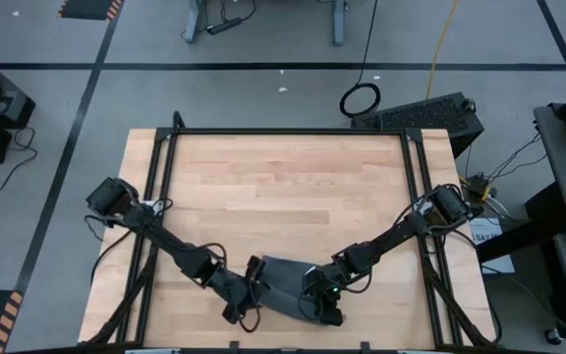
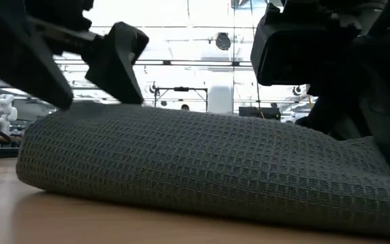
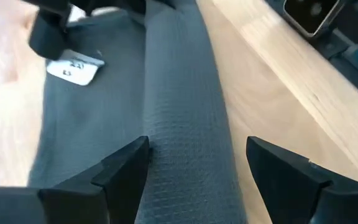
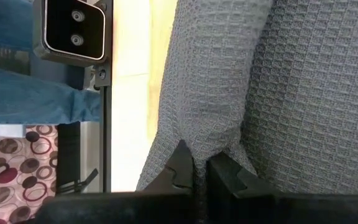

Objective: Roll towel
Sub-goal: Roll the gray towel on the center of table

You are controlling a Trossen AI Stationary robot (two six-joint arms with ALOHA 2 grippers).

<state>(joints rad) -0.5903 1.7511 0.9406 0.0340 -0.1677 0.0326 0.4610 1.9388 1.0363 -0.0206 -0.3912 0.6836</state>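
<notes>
The dark grey towel (image 1: 285,283) lies near the table's front edge, partly rolled; its rolled part (image 3: 185,106) runs along the near side, and the flat part with the white tag (image 3: 73,67) lies beyond it. My left gripper (image 3: 197,143) is open at the towel's left end (image 1: 249,295), one finger on either side of the roll. My right gripper (image 1: 324,310) is shut on the cloth at the towel's right end. In the low view the towel (image 2: 195,163) rests as a low hump on the wood. My left gripper straddles the roll; whether its fingers (image 3: 126,171) touch the cloth I cannot tell. My right gripper pinches a small pucker of the rolled cloth (image 4: 197,140) between its two fingertips, slanting down from the table's right. The cloth creases toward the fingers. The towel lies on the table.
Black frame rails run along the table's left (image 1: 155,197) and right (image 1: 416,197) sides, and a black rail (image 4: 104,93) lines the near edge close to the towel. Bare wood (image 1: 283,187) spreads toward the far edge. Blue cloth (image 4: 30,93) shows beyond the near edge.
</notes>
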